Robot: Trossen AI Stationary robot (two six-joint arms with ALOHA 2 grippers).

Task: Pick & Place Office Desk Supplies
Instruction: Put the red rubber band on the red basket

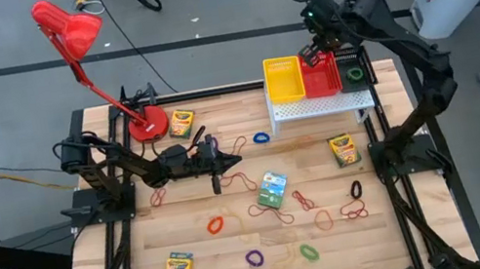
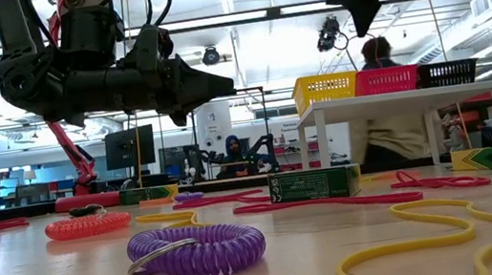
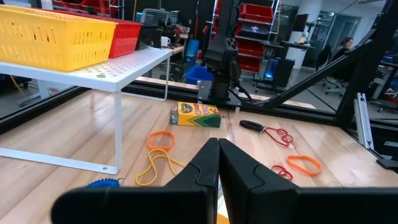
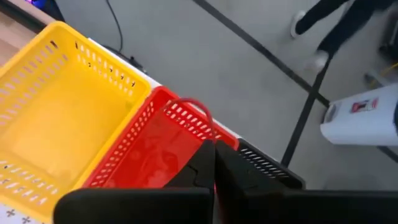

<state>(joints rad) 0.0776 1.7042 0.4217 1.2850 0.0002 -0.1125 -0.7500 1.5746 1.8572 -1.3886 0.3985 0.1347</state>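
Wood table [image 1: 143, 260]; right tool [image 1: 316, 45] over red basket [image 1: 321, 80], shut.

The left arm extends horizontally from its base at the left side of the table toward the table centre, held above the surface. The left gripper [image 1: 222, 164] points toward the right side of the table; its two dark fingers [image 3: 239, 163] are pressed together, tips meeting, with nothing between them.

The right arm reaches up and back from its base at the right side toward the far edge. The right gripper [image 1: 316, 47] points downward, its dark fingers [image 4: 233, 165] closed against each other.
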